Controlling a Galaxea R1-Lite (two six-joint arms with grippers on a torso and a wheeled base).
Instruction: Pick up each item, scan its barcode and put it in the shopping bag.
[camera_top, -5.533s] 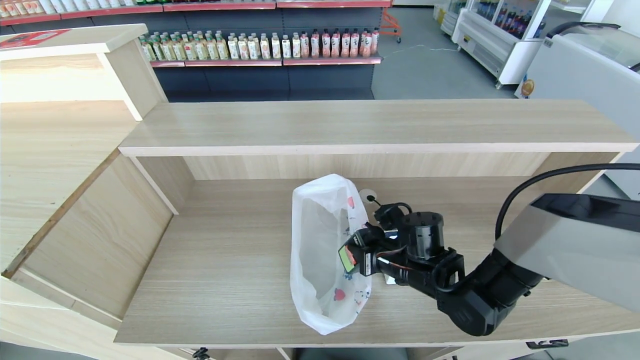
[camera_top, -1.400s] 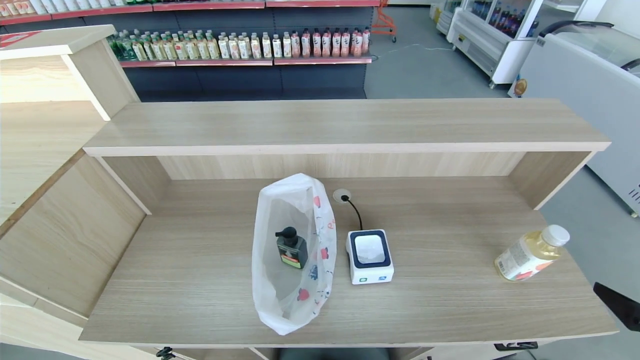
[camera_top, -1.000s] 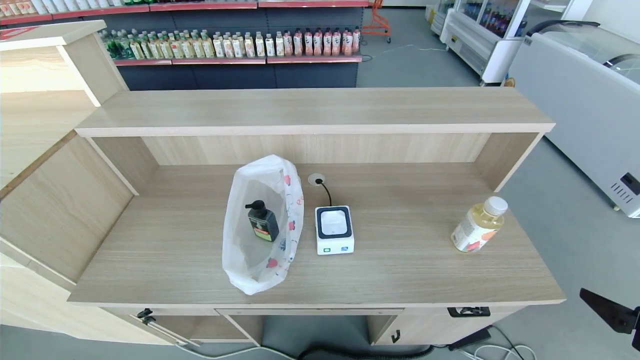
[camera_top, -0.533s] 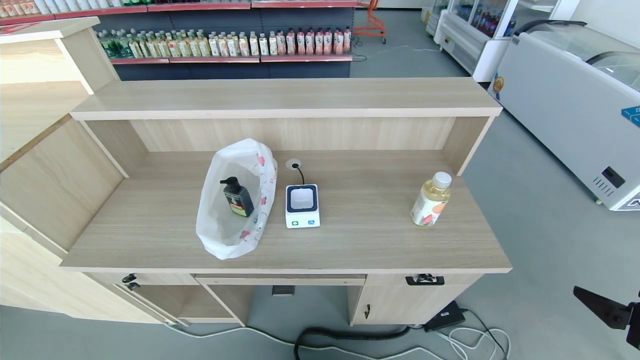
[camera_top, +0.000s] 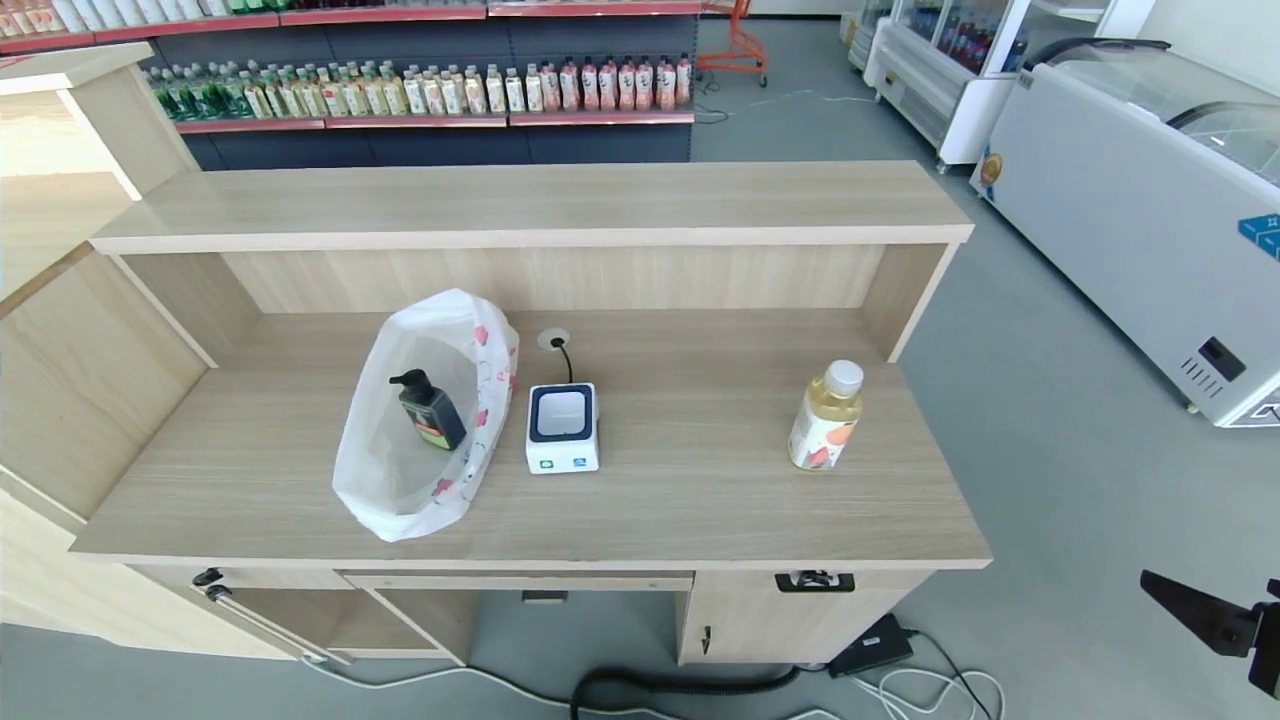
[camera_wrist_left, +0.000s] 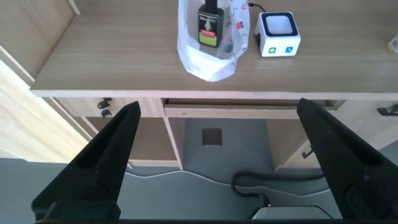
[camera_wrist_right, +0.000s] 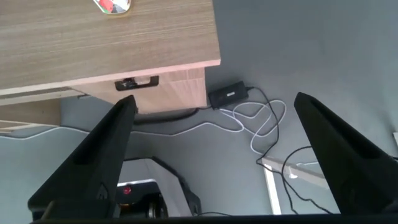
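Note:
A white shopping bag (camera_top: 400, 490) with red prints lies open on the wooden counter (camera_top: 650, 500), left of centre. A dark pump bottle (camera_top: 430, 410) rests inside it, and I see the same pump bottle (camera_wrist_left: 210, 28) in the left wrist view. A white barcode scanner (camera_top: 563, 428) sits just right of the bag. A yellow drink bottle (camera_top: 825, 418) stands upright near the counter's right end. My left gripper (camera_wrist_left: 217, 109) is open and empty, above and in front of the counter's edge. My right gripper (camera_wrist_right: 214, 102) is open and empty over the floor, off the counter's right front corner.
The counter has a raised back shelf (camera_top: 530, 205) and side walls. A drawer handle (camera_top: 814, 580) and cables (camera_top: 900, 690) lie below its front. A chest freezer (camera_top: 1130, 210) stands to the right. Shelves of bottles (camera_top: 430, 90) run behind.
The camera has backed away from the counter, so more floor shows. 5.5 s ago my right gripper held the pump bottle at the bag's mouth; it now lies in the bag and the arm is withdrawn.

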